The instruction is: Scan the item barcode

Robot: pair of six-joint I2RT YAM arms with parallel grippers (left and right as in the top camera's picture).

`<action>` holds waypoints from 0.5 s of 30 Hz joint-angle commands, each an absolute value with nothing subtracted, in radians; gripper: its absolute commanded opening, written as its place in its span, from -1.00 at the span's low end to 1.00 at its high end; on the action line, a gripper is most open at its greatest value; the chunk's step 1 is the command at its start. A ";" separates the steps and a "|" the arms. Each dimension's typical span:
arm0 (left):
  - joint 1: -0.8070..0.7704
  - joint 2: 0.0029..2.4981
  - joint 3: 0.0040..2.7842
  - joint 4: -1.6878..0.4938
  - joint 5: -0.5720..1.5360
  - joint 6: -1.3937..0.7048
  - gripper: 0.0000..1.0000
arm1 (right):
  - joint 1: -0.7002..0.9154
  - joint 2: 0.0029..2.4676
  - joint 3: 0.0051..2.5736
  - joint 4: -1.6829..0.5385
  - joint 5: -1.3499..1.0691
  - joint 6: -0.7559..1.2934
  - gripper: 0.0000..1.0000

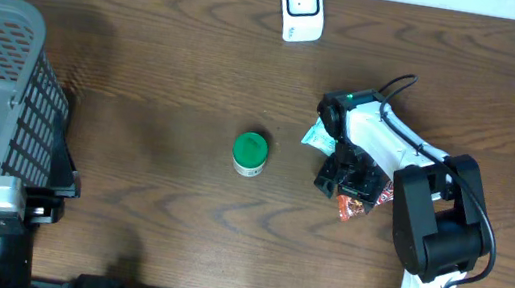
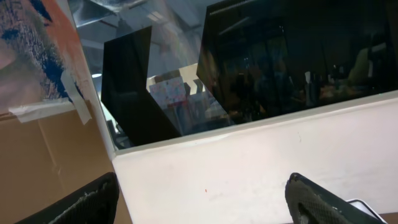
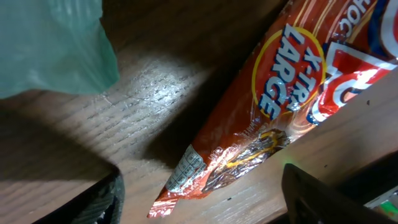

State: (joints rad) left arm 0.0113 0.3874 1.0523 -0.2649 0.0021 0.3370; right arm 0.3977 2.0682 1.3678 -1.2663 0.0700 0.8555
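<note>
Wrapper (image 3: 280,93), one, orange, lies ungripped inside wide-spread right hand (image 3: 205,196); left hand (image 2: 202,199) spread wide, empty.

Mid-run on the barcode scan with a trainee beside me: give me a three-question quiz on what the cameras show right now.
1. Multiple choice: the left gripper is A) open and empty, B) shut on nothing, C) shut on an item.
2. True or false: the orange-red wrapper lies on the table beneath the right gripper, beside a teal packet.
3. Fill in: the jar standing alone has a ____ lid.
Key: 1 A; 2 true; 3 green.
</note>
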 commanded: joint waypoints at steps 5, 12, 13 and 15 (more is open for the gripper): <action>0.014 0.375 1.044 -0.261 0.019 0.339 0.71 | 0.361 2.122 1.362 -1.259 0.130 0.898 0.08; 0.014 0.365 1.044 -0.261 0.019 0.339 0.71 | 0.360 2.122 1.361 -1.247 0.213 0.905 -0.42; 0.014 0.363 1.044 -0.262 0.019 0.339 0.71 | 0.360 2.122 1.361 -1.242 0.213 0.905 -0.57; 0.014 0.358 1.044 -0.262 0.019 0.339 0.71 | 0.360 2.122 1.361 -1.235 0.212 0.911 -0.98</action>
State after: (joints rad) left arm 0.0113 0.3771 1.0523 -0.2653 0.0021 0.3374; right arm 0.3676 2.0953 1.3674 -1.2446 0.1638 0.8886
